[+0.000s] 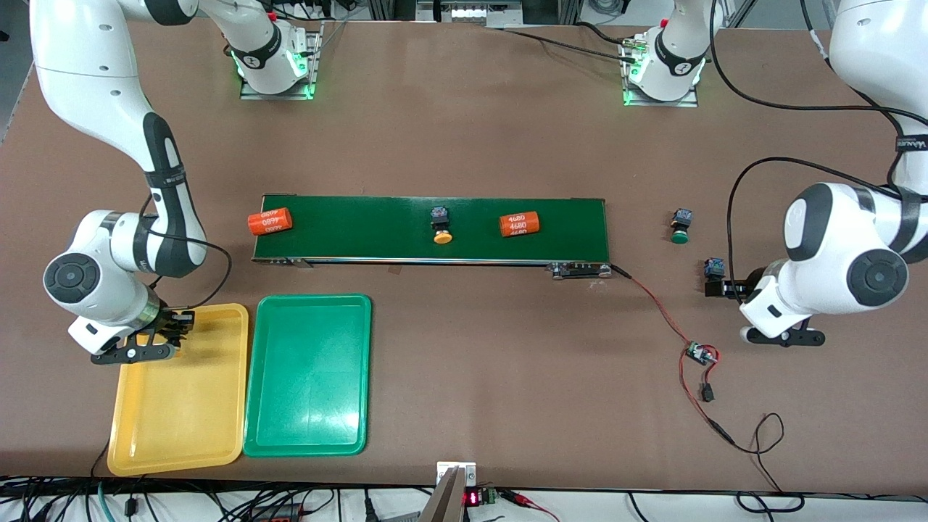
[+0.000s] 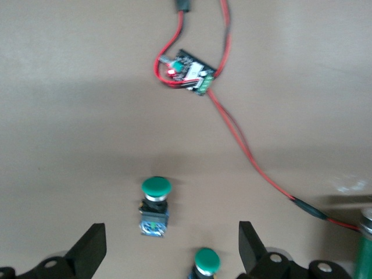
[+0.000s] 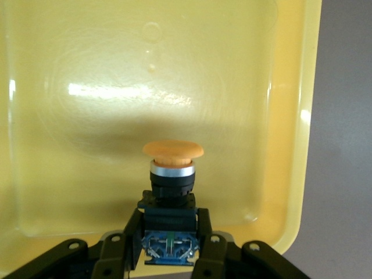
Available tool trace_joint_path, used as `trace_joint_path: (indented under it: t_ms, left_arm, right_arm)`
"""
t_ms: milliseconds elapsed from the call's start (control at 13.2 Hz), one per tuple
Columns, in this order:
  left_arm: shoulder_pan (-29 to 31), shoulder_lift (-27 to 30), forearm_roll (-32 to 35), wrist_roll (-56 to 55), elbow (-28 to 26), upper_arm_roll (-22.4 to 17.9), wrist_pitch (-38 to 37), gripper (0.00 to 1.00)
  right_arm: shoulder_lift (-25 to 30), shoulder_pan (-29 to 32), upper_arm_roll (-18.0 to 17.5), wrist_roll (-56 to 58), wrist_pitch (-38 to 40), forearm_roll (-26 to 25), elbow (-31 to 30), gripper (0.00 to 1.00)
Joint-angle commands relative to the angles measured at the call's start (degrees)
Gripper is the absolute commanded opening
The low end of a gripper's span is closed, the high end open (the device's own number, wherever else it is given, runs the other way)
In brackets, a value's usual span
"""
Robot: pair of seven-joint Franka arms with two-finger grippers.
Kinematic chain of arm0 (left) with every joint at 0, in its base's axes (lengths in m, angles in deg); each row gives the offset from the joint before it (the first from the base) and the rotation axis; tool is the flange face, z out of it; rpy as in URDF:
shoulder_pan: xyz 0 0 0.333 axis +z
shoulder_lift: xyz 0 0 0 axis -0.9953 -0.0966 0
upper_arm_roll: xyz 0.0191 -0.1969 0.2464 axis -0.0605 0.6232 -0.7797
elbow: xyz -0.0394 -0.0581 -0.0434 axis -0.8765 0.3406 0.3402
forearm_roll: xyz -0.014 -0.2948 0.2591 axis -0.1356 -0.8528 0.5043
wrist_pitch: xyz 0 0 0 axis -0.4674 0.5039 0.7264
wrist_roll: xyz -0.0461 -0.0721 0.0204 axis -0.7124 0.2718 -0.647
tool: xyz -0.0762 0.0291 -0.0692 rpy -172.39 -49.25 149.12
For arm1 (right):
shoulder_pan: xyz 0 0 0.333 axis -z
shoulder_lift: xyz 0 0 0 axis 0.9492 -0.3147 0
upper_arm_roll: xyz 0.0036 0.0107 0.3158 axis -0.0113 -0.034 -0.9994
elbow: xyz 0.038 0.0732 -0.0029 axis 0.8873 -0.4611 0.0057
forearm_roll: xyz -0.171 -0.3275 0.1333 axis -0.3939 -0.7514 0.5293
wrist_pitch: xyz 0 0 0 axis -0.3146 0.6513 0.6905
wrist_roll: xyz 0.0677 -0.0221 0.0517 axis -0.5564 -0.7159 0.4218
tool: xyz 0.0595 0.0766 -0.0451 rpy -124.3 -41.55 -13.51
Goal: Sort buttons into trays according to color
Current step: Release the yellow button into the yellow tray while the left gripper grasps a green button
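Observation:
My right gripper (image 3: 170,244) is shut on the black-and-blue body of a yellow-capped button (image 3: 172,168), whose cap points away from the fingers. It hangs low over the yellow tray (image 3: 87,87). In the front view this gripper (image 1: 177,324) is over the yellow tray (image 1: 181,420); the green tray (image 1: 308,377) lies beside it. Another yellow-capped button (image 1: 441,225) rests on the conveyor belt (image 1: 362,232). My left gripper (image 2: 171,250) is open above two green-capped buttons (image 2: 156,203) (image 2: 206,263) lying on the bare table, gripping nothing. In the front view they (image 1: 680,226) (image 1: 714,267) lie off the belt's end by the left gripper (image 1: 725,288).
Two orange cylinders printed 4680 (image 1: 270,221) (image 1: 520,224) lie on the belt, one at each side of the yellow button. A small circuit board (image 1: 699,353) with red and black wires runs from the belt's end across the table toward the front camera.

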Motion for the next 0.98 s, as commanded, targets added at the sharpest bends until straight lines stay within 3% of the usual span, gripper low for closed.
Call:
trace_joint_path:
  t_ms: [0,76,151,378,529,907]
  left_arm:
    - [-2.68,10.09,-1.64,0.07,-17.18,-6.37,12.50,1.00]
    - [-4.60,11.33,-2.42,0.15,-21.14,-9.44,17.16,1.00]
    - [-6.27,12.12,-4.17,0.42,-24.48,-11.99,19.82,1.00]
    - [-6.99,10.82,-5.07,0.59,-26.71,-12.63,22.13,1.00]
    - [-6.99,7.84,-5.07,0.59,-27.59,-12.64,22.30,1.00]
    - [-6.91,3.43,-4.28,0.77,-27.59,-12.72,27.74,1.00]
  right_arm:
    - [-1.06,1.12,-0.65,0.85,-0.42,-0.84,1.48,0.25]
    - [-1.15,1.47,-0.65,0.85,-0.77,-0.76,1.48,0.35]
    - [-1.15,1.39,-0.65,0.85,-0.77,-0.76,1.48,0.64]
    - [-0.63,0.69,-0.73,0.94,-0.42,-0.14,1.48,0.89]
    - [0.86,-0.02,-1.09,0.51,2.46,-0.05,1.22,0.95]
    - [7.89,-5.10,-1.35,-8.01,17.22,0.21,1.05,1.00]
